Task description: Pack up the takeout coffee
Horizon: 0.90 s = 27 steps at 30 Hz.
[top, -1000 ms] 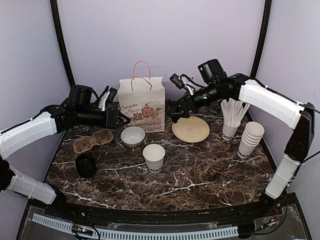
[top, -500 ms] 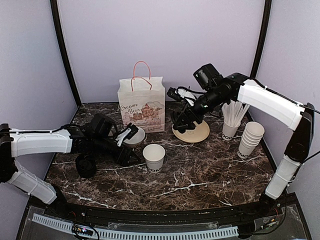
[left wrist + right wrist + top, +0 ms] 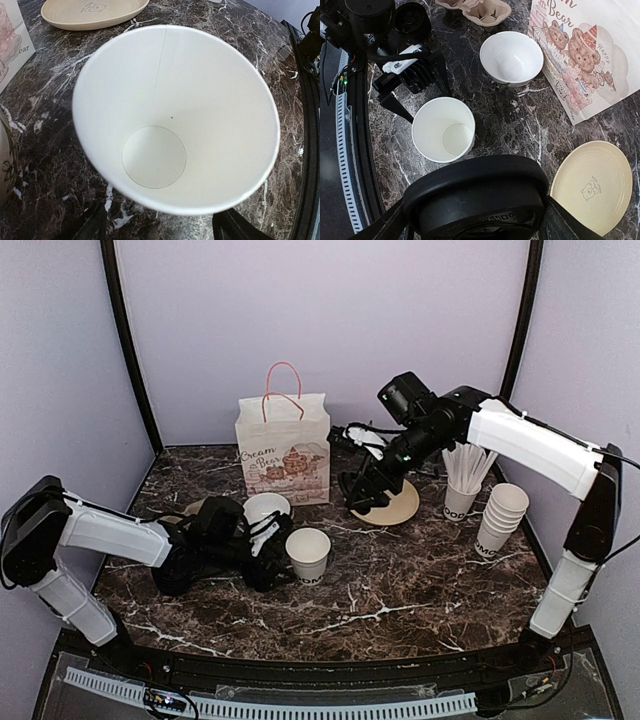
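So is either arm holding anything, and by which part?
The right gripper holds a black lid by opposite sides of its rim. The left gripper holds nothing; its jaws stand open at the lidless paper cup.

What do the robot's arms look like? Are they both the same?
Yes, they match. The left arm and right arm have smooth white shells on their long parts and chunky black joints in between. The left gripper and right gripper are black with two pointed fingers. Thin black cables loop by the right wrist, under a black camera box.
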Each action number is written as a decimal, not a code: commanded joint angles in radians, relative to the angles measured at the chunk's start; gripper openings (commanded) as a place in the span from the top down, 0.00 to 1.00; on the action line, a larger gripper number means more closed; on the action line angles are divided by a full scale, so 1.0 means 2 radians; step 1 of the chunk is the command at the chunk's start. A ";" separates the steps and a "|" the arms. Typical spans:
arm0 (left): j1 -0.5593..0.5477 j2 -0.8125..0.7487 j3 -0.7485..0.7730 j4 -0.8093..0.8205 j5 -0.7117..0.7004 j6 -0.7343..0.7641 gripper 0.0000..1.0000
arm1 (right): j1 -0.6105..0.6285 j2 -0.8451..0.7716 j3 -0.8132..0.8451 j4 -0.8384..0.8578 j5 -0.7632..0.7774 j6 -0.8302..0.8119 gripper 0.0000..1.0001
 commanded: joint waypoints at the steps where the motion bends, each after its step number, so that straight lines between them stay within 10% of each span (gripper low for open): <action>1: -0.006 0.027 -0.011 0.099 -0.017 0.047 0.25 | 0.005 0.009 0.022 -0.016 0.009 -0.010 0.27; 27: -0.056 0.207 0.092 0.202 0.053 0.109 0.30 | 0.007 0.008 0.009 -0.040 0.002 -0.024 0.28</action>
